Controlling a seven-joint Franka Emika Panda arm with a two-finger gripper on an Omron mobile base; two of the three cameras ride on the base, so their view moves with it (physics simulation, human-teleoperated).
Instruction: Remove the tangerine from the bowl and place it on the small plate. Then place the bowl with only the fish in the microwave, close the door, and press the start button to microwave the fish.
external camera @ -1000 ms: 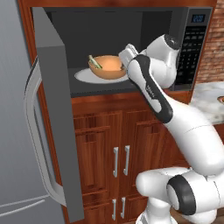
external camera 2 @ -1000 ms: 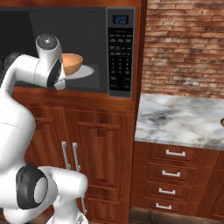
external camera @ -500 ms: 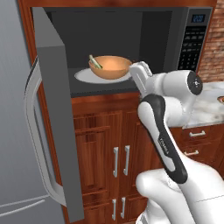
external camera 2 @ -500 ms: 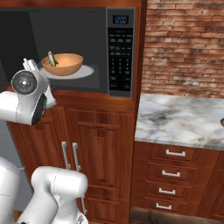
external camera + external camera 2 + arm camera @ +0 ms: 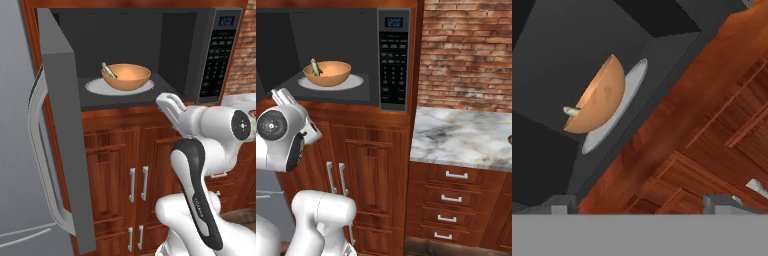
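Our pincer (image 5: 169,102) stands wide and empty, below the microwave (image 5: 150,55) opening. The door (image 5: 62,130) looks stiff and heavy; we'd push its outer face near the handle (image 5: 40,165).

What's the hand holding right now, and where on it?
Nothing. The hand is open and empty, out in front of the microwave; the bowl with the fish sits on the turntable, untouched.

The bowl (image 5: 126,77) sits on the microwave (image 5: 200,55) turntable (image 5: 95,87), the fish (image 5: 109,70) inside it.
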